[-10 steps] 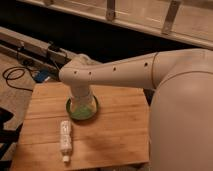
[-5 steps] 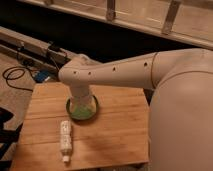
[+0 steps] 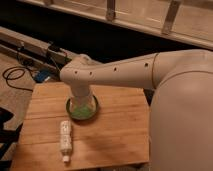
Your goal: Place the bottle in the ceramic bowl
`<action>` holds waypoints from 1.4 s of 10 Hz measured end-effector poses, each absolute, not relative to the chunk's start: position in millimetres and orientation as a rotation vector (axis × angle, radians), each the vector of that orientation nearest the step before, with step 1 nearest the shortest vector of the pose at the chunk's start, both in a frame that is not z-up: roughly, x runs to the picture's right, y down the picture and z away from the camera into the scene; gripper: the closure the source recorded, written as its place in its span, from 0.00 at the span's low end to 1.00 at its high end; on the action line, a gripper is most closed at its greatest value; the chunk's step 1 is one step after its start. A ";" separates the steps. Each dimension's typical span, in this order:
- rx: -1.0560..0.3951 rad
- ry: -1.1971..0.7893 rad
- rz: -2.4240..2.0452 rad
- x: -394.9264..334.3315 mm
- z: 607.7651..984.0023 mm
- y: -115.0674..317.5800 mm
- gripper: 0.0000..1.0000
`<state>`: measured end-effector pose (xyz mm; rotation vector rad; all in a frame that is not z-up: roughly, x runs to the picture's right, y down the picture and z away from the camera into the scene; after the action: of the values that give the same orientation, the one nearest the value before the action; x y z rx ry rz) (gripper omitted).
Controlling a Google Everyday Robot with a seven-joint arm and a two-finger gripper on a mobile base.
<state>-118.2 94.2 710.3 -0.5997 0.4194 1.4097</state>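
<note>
- Lying flat on the wooden bench (image 3: 120, 135), the bottle (image 3: 65, 139) sits in front of the ceramic bowl (image 3: 89, 115) and a little to its left, apart from it and not touching its rim.
- The bottle's white cap points away from the bowl, toward the bench's near edge, and ends close to that edge.
- The bowl stands in the far-left part of the bench, nearer the far edge than the near one, with a strip of bare wood between it and the left edge.
- To the right of the bowl, open boards run as far as the robot's large white body (image 3: 182, 120), which covers the bench's right edge.
- In front of the bowl and to the right of the bottle, the wood lies open down to the near edge.
- Beyond the bowl, past the far edge, a dark rail (image 3: 30, 47) runs across, with black cables (image 3: 12, 75) on the floor to the bowl's far left.
- The arm (image 3: 120, 75) reaches in from the right, level above the bench, and bends down at a rounded joint directly above the bowl.
- The gripper (image 3: 82, 102) hangs under that joint, pointing straight down over the bowl's green inside and hiding its far rim.
- Whether the gripper is released or clenched cannot be told from this view.
</note>
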 end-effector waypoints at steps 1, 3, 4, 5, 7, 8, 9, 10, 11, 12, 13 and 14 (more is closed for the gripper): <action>-0.615 0.391 1.376 -130.1 715.9 90.7 0.35; -0.643 0.336 1.305 -162.7 729.8 82.9 0.35; -0.662 0.304 1.249 -187.2 738.4 81.5 0.35; -0.676 0.287 1.201 -202.8 746.8 87.5 0.35; -0.682 0.286 1.167 -218.6 753.6 100.4 0.35; -0.679 0.295 1.163 -221.9 750.5 107.2 0.35; -0.671 0.307 1.164 -220.4 744.7 116.6 0.35; -0.654 0.323 1.172 -212.0 735.2 129.0 0.35; -0.642 0.333 1.180 -203.5 727.5 137.7 0.35; -0.626 0.349 1.194 -190.4 716.9 149.3 0.35; -0.619 0.361 1.206 -180.3 708.9 158.2 0.35; -0.612 0.392 1.201 -172.8 695.9 172.5 0.35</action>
<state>-172.8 172.5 695.9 -0.6118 0.3916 1.2011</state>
